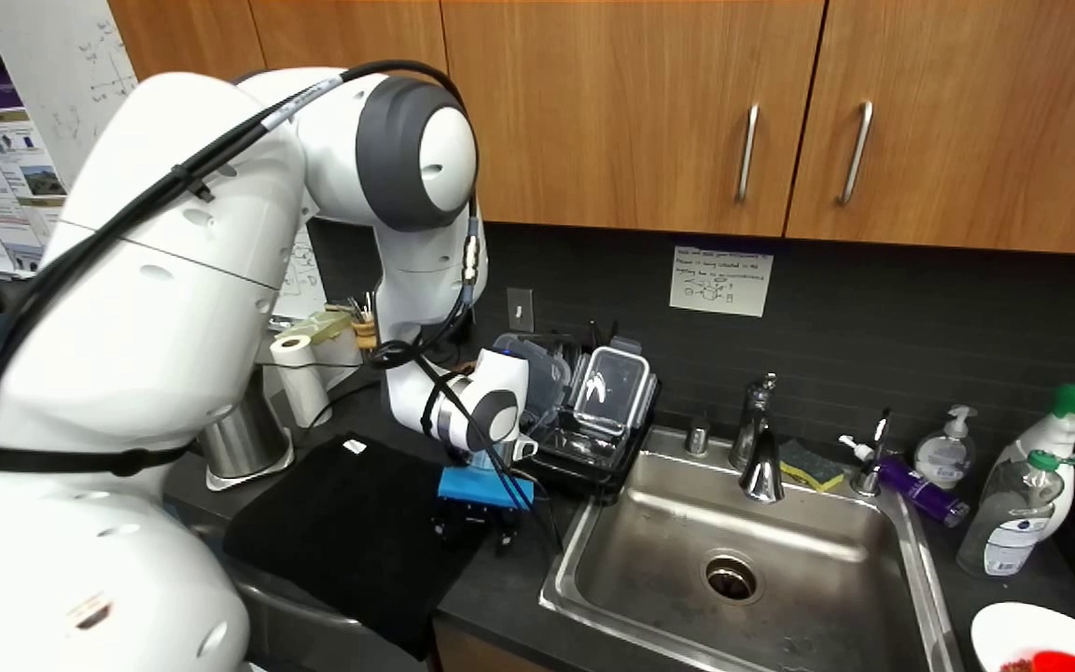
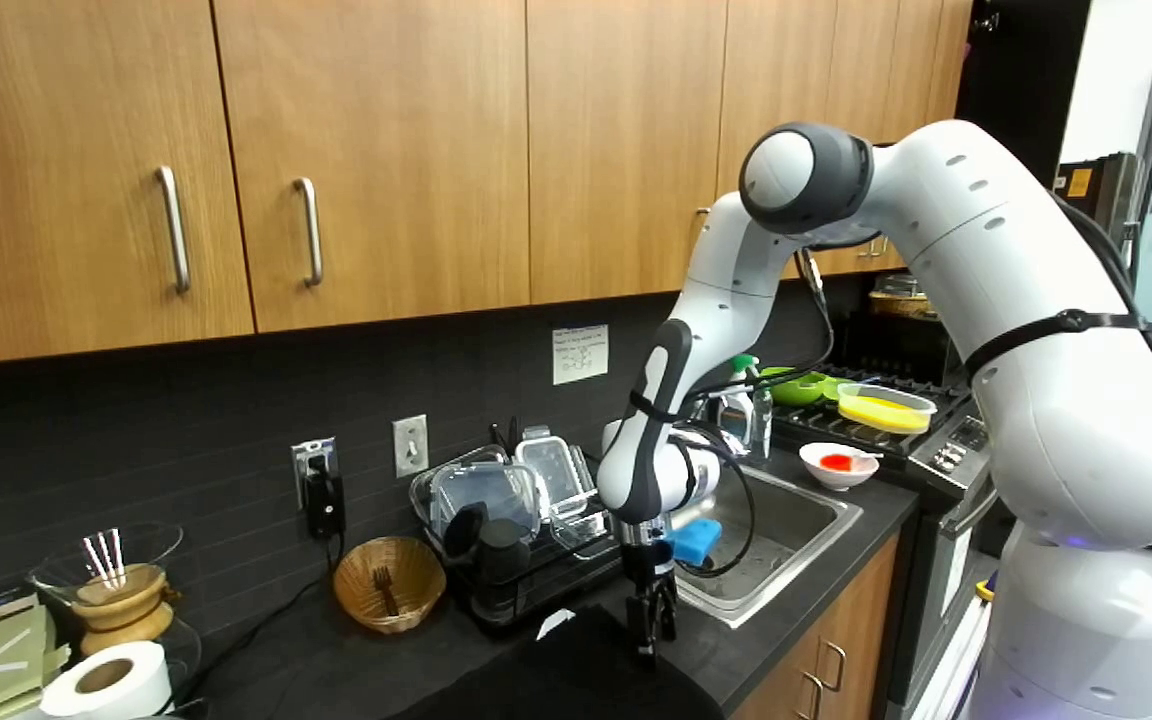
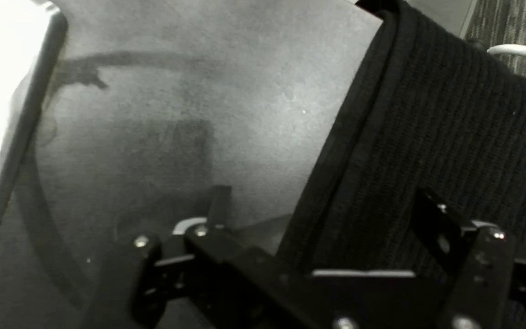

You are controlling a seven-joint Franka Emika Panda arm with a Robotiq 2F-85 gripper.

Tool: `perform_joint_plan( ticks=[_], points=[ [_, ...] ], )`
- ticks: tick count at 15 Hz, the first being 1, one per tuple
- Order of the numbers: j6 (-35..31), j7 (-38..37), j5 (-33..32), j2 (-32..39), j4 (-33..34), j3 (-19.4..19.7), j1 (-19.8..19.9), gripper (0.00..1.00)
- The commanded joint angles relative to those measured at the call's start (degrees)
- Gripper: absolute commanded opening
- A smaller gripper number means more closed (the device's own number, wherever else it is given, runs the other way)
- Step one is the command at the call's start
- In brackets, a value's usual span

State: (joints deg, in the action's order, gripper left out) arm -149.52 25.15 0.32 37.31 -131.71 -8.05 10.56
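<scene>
In an exterior view, we see the white arm (image 1: 211,261) reach over the dark counter (image 1: 509,588), its gripper (image 1: 474,537) pointing down by the right edge of a black cloth (image 1: 332,532). That cloth lies spread on the counter, and part of it hangs over the front edge (a small white patch (image 1: 354,446) shows towards its back). A blue block (image 1: 484,487) sits just above the fingers. Close behind stands a rack (image 1: 584,476) of clear boxes (image 1: 612,385); to the right we find the sink (image 1: 649,551), its tap (image 1: 760,457), a sponge (image 1: 810,467), 4 bottles (image 1: 1013,523) and a bowl (image 1: 1004,621) with something red in it.

In an exterior view, we see the gripper (image 2: 657,640) upright near the cloth's (image 2: 576,680) sink-side edge; we cannot tell whether the tips touch it. Beside the rack rests a basket (image 2: 351,590) with a fork (image 2: 385,590) inside, and a paper roll (image 2: 141,685) shows at lower left.

In the wrist view, we see the gripper released: its 2 fingers (image 3: 220,205) stand wide apart, 1 over bare counter and 1 over the ribbed cloth (image 3: 450,137). The cloth's hem runs through the gap between them, unpinched. The sink's bright rim (image 3: 12,91) crosses the left side, and shadows (image 3: 167,155) fall on the counter.
</scene>
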Motion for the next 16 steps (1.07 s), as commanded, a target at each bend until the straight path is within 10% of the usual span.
perform_joint_plan(
  ticks=[1, 16],
  points=[
    [3.44, -1.74, -2.98, 0.32, 1.85, 1.54, -3.15, 1.0],
    [6.19, 1.34, -4.81, 2.03, 4.8, 0.56, -3.86, 1.0]
  ],
)
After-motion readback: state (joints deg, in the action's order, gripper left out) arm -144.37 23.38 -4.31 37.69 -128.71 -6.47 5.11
